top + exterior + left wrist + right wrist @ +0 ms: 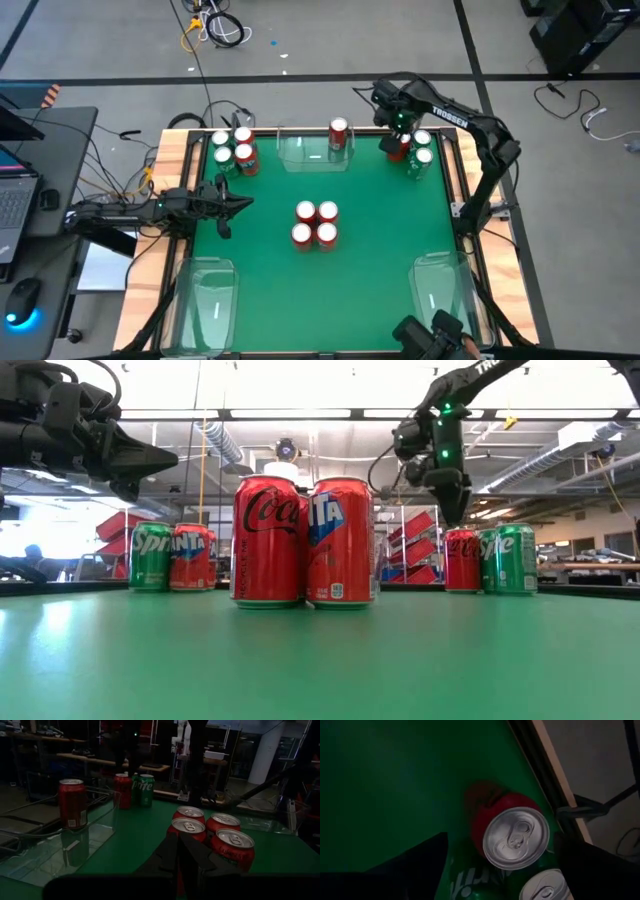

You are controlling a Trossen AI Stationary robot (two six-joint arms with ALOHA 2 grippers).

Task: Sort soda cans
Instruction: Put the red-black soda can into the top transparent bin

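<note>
Surveying the green-topped table (370,260) from left to right, the left gripper (238,204) hung at the left side with jaws pressed together on nothing. Behind it stood a far-left cluster of small red and green metal cans (234,150). One red can (338,135) stood inside the clear plastic tray (300,155) at the far edge; by that, sorting had barely begun. Four red cans (315,223) remained grouped mid-table. At the far right corner the right gripper (400,128) hovered with jaws spread wide above a red can (516,837) among green ones (422,148), holding nothing. Two near trays (205,300) lay empty. That corner cluster sat just beside the wooden rim (462,170), leaving little side room; the table's middle was partly blocked by the four red cans
</note>
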